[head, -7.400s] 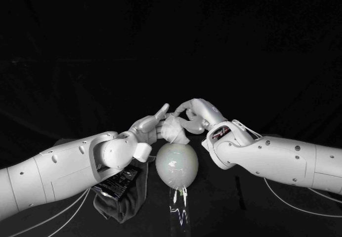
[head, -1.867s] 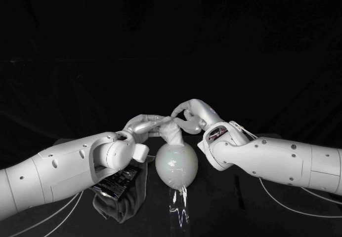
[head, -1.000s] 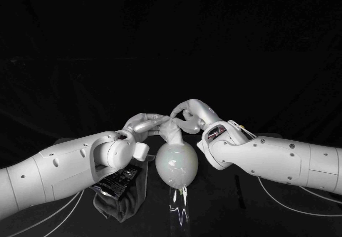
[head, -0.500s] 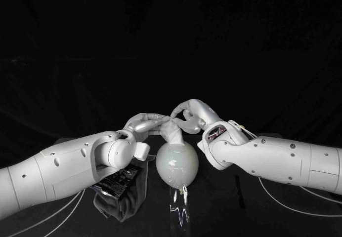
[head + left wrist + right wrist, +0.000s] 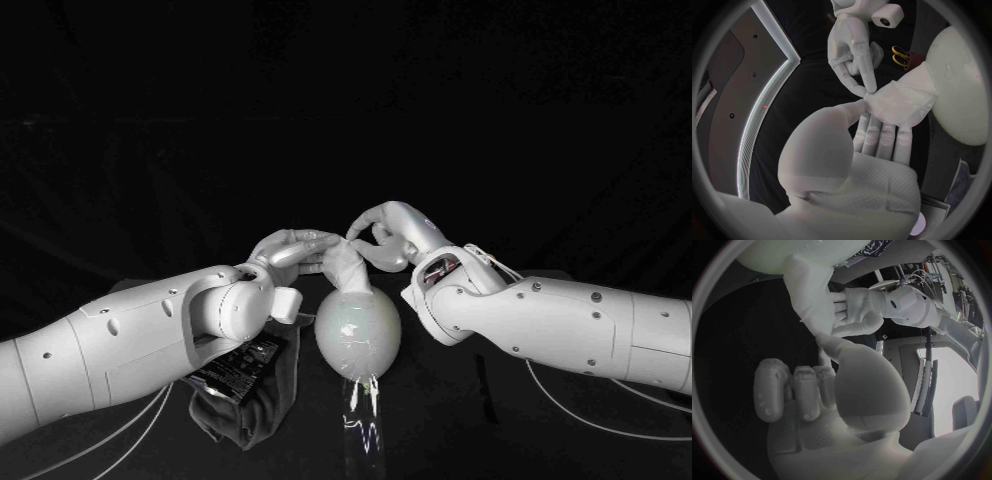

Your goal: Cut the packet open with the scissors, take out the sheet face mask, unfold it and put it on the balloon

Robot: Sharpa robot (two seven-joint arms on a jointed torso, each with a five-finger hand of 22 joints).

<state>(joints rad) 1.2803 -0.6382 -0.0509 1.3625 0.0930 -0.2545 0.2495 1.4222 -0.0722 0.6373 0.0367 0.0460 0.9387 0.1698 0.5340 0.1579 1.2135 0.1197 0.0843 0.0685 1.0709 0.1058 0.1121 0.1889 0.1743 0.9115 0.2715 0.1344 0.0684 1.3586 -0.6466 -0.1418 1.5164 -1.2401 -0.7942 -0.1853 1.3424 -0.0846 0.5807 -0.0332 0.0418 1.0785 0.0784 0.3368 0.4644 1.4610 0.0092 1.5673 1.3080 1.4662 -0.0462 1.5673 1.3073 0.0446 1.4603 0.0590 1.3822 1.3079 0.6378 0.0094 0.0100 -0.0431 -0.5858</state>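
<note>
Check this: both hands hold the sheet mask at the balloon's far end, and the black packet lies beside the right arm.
Wrong arm. The head view shows the black packet beside the left arm, not the right. The rest holds: the left hand and right hand hold the sheet mask at the far end of the balloon.

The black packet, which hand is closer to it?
Left. The left hand holds the mask on the packet side of the balloon; the right hand holds it from the other side.

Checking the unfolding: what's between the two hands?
The sheet face mask, held by both the left hand and right hand, in the head view.
</note>
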